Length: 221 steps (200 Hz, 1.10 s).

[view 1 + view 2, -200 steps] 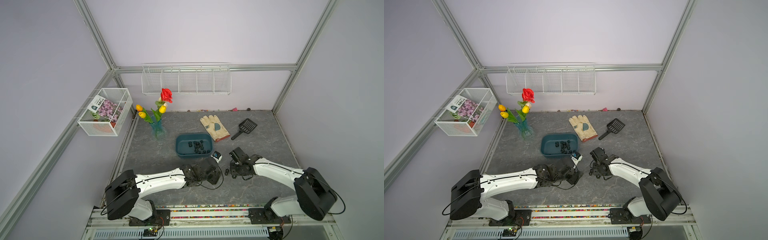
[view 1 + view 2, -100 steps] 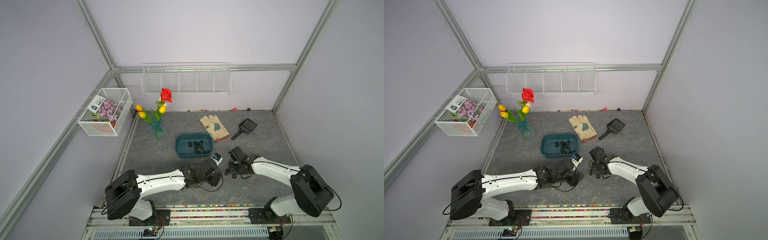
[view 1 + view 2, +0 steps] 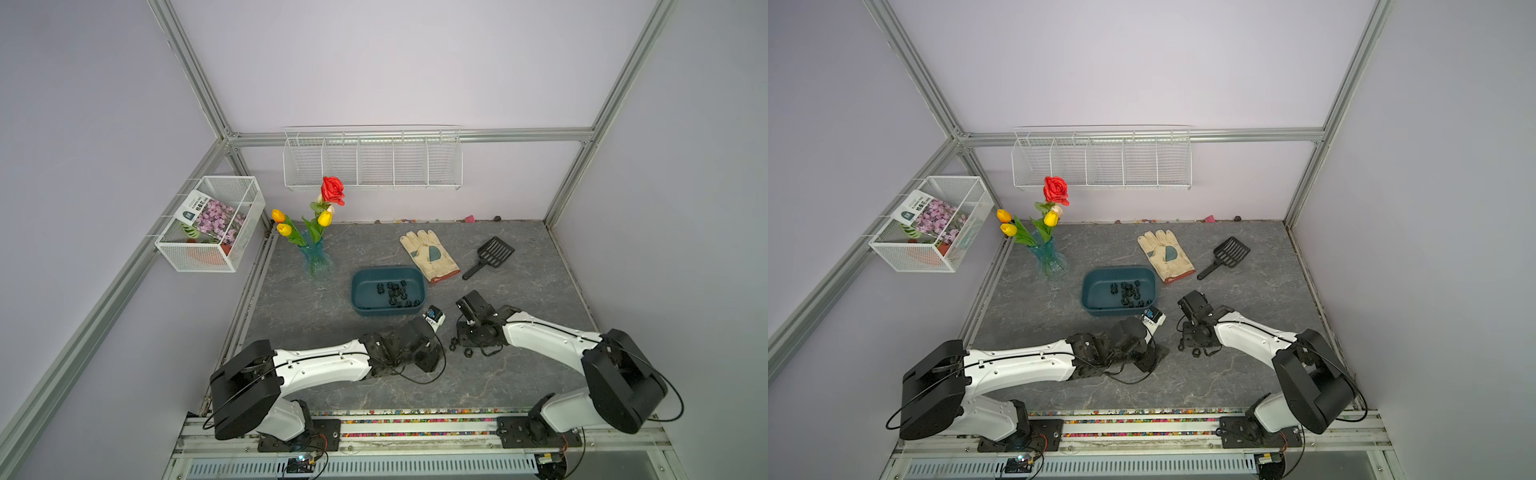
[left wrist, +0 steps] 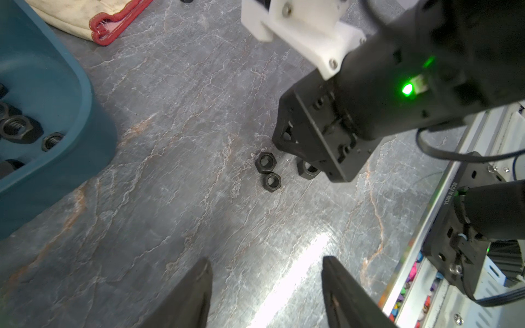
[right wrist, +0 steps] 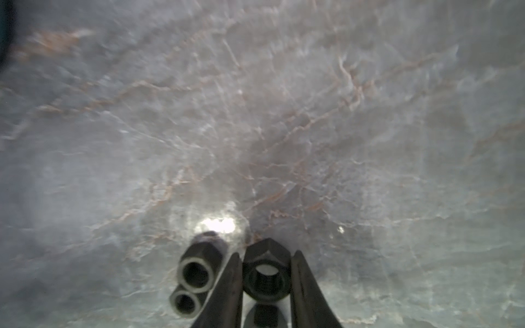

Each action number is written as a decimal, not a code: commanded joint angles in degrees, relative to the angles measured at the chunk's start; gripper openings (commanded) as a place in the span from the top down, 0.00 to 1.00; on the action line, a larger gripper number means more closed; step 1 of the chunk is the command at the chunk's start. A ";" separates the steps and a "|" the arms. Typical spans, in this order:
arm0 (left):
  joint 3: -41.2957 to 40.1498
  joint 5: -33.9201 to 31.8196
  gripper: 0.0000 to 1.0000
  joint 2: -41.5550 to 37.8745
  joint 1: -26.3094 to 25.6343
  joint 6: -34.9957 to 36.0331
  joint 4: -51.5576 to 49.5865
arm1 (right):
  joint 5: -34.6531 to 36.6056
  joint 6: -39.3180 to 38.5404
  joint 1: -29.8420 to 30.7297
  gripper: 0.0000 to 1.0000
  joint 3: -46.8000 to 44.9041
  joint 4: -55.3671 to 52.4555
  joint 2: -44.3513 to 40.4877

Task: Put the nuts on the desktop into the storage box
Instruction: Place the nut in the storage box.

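My right gripper is shut on a black hex nut that rests on the grey desktop. Two more nuts lie touching each other just beside its finger. In the left wrist view the same pair of nuts lies next to the right gripper. My left gripper is open and empty, a short way from them. The teal storage box holds several nuts and stands just behind both grippers.
A pale work glove and a black slotted scoop lie behind the box to the right. A vase of flowers stands at the back left. White wire baskets hang on the walls. The metal rail runs along the front edge.
The right gripper's jaws have closed onto one nut on the desktop, and the arm has edged slightly left. The left arm has hardly moved, with its jaws still open.
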 commanded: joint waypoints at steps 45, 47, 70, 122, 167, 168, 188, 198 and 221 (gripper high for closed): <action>-3.69 -6.23 0.36 -4.39 -0.35 1.46 3.88 | -0.39 -4.67 1.20 0.84 12.33 -5.53 2.93; -3.78 -6.41 0.36 -4.56 -0.35 1.45 3.96 | -0.46 -4.76 1.26 0.84 12.70 -5.67 3.20; -4.90 -8.99 0.36 -6.17 -0.04 2.15 4.61 | -0.75 -6.05 2.55 0.84 17.83 -6.74 6.43; -9.12 -10.17 0.35 -13.61 5.57 3.13 4.72 | -1.67 -9.09 5.82 0.83 31.43 -9.64 15.76; -14.14 -10.11 0.36 -21.82 10.51 4.63 5.83 | -3.77 -10.54 6.39 0.83 39.55 -9.90 23.27; -14.25 -10.09 0.36 -21.93 10.58 4.65 5.89 | -3.81 -10.55 6.40 0.83 39.71 -9.92 23.42; -16.01 -10.42 0.35 -23.26 11.32 5.06 7.13 | -5.42 -11.19 6.45 0.83 42.98 -9.68 27.05; -16.58 -10.66 0.35 -23.45 11.60 5.13 7.67 | -5.98 -11.50 6.50 0.83 44.83 -9.81 28.88; -17.59 -11.26 0.35 -22.96 12.54 5.16 8.75 | -6.97 -12.27 6.50 0.83 49.25 -10.46 33.40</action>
